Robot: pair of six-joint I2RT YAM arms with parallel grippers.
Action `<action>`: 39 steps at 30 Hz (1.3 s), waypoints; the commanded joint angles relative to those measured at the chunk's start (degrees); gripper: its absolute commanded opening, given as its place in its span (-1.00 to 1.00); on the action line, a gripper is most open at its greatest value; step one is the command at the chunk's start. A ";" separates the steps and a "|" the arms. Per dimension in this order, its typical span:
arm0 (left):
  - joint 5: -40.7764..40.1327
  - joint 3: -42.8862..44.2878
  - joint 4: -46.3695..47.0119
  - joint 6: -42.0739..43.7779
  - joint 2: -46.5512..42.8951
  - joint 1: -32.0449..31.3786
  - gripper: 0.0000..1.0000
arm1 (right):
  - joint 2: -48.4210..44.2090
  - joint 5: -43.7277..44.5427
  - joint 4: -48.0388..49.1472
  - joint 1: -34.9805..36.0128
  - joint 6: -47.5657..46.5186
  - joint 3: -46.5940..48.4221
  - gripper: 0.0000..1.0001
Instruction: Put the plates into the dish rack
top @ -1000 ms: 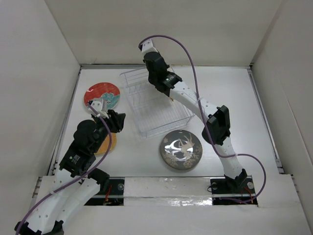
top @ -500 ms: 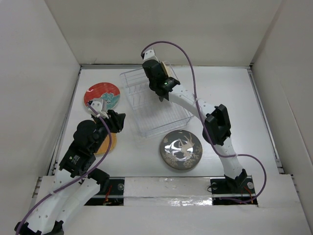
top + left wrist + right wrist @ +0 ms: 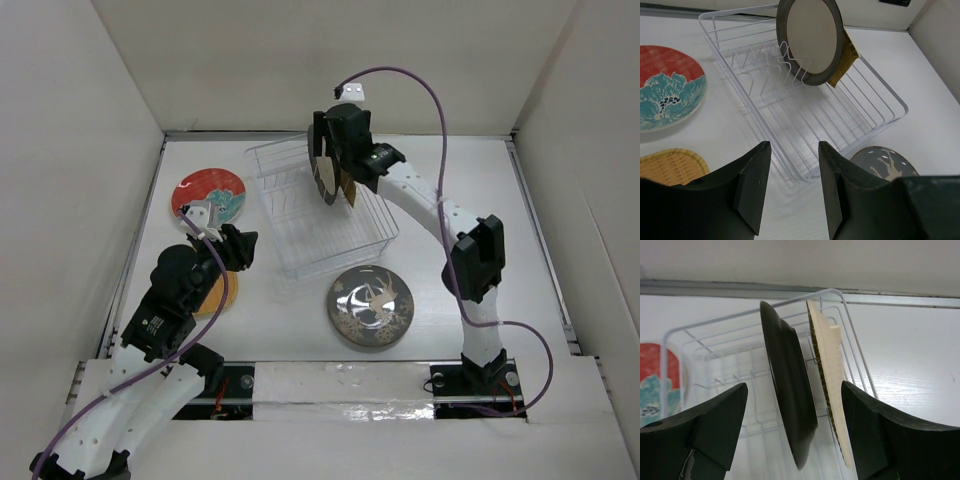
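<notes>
Closest in: left gripper, part open and empty, poised just beyond the orange-yellow plate. To the right of that, flat on the table, the dark plate with silver swirl design. Farther back, the clear dish rack, set askew, with the red plate with teal-white pattern lying flat just off its left side. At the rack's far end, standing on edge among the dividers: the dark-rimmed cream plate and, close behind it, the yellow ribbed fan-shaped plate. Close over those two, right gripper, fingers far apart, gripping nothing. By the look of it: two of five loaded, three to go, between placements. Next, probably: lift the right claw clear without nudging the standing pair, then work under a flat plate's rim, awkward on a bare surface.
</notes>
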 commanded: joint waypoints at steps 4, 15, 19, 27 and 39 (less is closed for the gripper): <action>-0.46 0.41 1.90 -0.26 0.41 -0.23 -0.20 | -16.46 -12.46 5.53 -0.99 4.90 -7.82 0.63; -0.19 0.50 1.98 -0.35 1.20 -0.23 -0.92 | -54.94 -17.76 5.49 -5.20 16.65 -58.97 -1.00; -0.90 0.85 1.72 -0.26 2.17 -0.23 -1.00 | -64.56 -23.81 -4.81 -13.37 21.85 -70.84 -0.74; -0.63 0.50 1.55 -0.26 -0.11 -0.23 -0.66 | -71.00 -43.91 -3.96 -21.72 26.09 -92.02 0.58; -0.72 1.46 0.84 0.09 -0.38 -0.23 -0.60 | -64.76 -54.23 7.64 -22.79 26.78 -99.95 0.20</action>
